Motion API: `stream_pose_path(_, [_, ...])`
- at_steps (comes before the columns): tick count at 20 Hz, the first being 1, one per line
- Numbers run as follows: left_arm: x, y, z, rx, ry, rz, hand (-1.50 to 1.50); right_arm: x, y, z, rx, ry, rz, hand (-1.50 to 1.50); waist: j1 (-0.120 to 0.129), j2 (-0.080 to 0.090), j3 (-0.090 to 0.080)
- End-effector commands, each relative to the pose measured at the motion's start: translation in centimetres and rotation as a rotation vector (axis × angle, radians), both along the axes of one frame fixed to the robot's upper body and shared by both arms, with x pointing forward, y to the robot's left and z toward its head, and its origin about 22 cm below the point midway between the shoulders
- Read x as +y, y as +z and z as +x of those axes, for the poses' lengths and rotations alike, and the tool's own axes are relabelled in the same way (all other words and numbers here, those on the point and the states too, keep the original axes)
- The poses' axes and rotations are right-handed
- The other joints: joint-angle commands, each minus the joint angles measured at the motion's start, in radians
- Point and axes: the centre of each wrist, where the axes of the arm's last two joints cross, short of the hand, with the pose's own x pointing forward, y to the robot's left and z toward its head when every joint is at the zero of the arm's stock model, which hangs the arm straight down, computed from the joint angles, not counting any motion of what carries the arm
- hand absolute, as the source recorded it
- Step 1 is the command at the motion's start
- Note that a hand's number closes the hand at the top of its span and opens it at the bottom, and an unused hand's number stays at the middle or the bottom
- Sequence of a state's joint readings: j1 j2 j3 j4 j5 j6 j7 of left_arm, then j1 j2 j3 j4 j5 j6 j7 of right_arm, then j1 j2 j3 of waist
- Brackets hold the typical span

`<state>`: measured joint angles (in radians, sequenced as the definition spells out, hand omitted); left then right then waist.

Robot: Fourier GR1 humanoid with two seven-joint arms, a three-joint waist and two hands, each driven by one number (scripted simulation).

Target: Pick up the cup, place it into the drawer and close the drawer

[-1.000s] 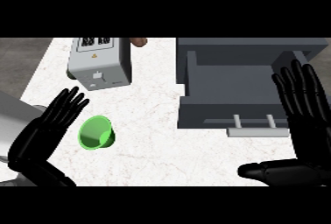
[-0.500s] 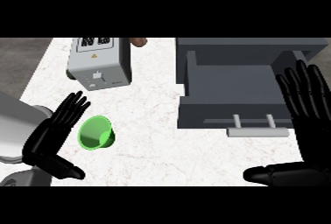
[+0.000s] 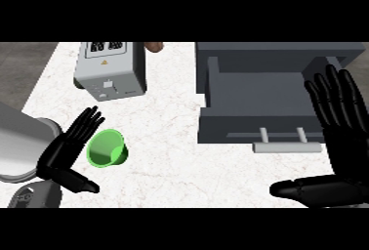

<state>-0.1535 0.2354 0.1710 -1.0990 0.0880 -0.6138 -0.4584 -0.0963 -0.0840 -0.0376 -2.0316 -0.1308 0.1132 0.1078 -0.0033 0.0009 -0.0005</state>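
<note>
White bench [image 3: 173, 166]: cup [image 3: 107, 148] not picked up; drawer [image 3: 252, 93] open, right of cup. Your left hand [image 3: 69, 146] open beside cup, right hand [image 3: 338, 117] open far right.

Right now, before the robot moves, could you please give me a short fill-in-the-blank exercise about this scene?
1. The cup on the counter is ____ in colour.
2. The drawer stands ____, with its handle towards the robot.
3. The left hand, with straight fingers, is close beside the ____.

Missing words: green; open; cup.
</note>
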Motion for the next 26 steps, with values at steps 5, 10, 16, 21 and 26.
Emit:
stream_pose_path(5, [1.2,-3.1,0.0,0.018,0.014,-0.020,-1.50,1.1,0.7,-0.1,0.013,-0.011,-0.003,-1.50,0.001,0.000,0.000])
stream_pose_path(10, [3.0,-5.0,-1.0,0.031,0.049,-0.023,-1.50,1.0,2.1,-0.9,0.018,0.016,0.006,-1.50,-0.003,0.001,-0.001])
stream_pose_path(16, [1.7,-5.5,1.5,0.019,0.074,-0.009,-1.50,0.3,1.8,-1.6,0.023,0.012,0.008,-1.50,-0.011,0.002,-0.001])
stream_pose_path(21, [-0.2,-6.8,1.2,0.044,0.035,-0.005,-1.50,1.3,0.6,-1.2,-0.008,0.017,0.000,-1.50,-0.010,0.003,-0.001])
stream_pose_path(26, [0.9,-6.4,1.5,0.028,0.014,-0.010,-1.50,-0.5,0.0,-1.4,-0.003,0.028,-0.002,-1.50,-0.011,0.003,-0.001])
